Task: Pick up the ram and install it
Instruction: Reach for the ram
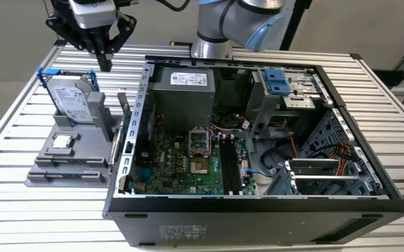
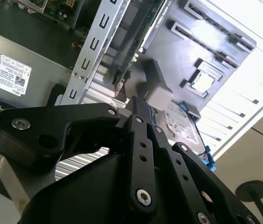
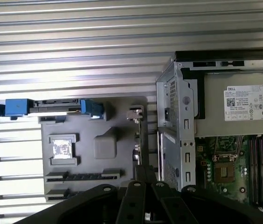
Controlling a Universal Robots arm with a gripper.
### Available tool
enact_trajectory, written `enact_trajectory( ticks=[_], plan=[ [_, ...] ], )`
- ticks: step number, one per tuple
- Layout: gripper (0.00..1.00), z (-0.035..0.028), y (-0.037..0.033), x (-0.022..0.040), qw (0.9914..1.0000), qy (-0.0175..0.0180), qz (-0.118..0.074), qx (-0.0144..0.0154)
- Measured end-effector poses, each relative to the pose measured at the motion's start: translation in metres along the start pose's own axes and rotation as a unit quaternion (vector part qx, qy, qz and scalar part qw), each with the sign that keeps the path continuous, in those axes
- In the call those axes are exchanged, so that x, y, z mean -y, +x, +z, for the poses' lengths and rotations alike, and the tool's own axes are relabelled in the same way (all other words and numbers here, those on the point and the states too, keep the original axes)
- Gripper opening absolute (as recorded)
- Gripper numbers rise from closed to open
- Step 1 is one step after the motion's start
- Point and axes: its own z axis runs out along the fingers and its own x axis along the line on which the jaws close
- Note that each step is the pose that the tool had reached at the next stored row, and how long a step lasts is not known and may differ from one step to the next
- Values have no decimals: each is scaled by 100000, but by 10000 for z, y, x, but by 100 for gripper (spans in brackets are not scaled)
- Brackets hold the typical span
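Note:
The ram (image 1: 124, 114) is a thin dark stick standing on edge in the slotted racks at the front of the grey holder (image 1: 69, 168). It appears edge-on in both wrist views (image 3: 141, 140) (image 2: 144, 35). My gripper (image 1: 105, 64) hangs above the back of the holder, between the hard drive and the green expansion card, apart from both. Its black fingers (image 3: 144, 169) are shut together with nothing between them. Long dark memory slots (image 1: 228, 163) lie on the motherboard inside the open case.
A silver hard drive in a blue frame (image 1: 70, 100) stands upright in the holder, with a small processor chip (image 1: 63, 140) in front of it. The open computer case (image 1: 258, 205) lies at the exterior view's right. Everything rests on a slatted metal table (image 1: 19, 210).

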Motion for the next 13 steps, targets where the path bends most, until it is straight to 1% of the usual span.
enact_trajectory(
  ticks=[7,13],
  plan=[
    [0,-3,131,9,100000,2,-4,-2],
    [0,-5,264,19,100000,-1,-3,1]
  ],
)
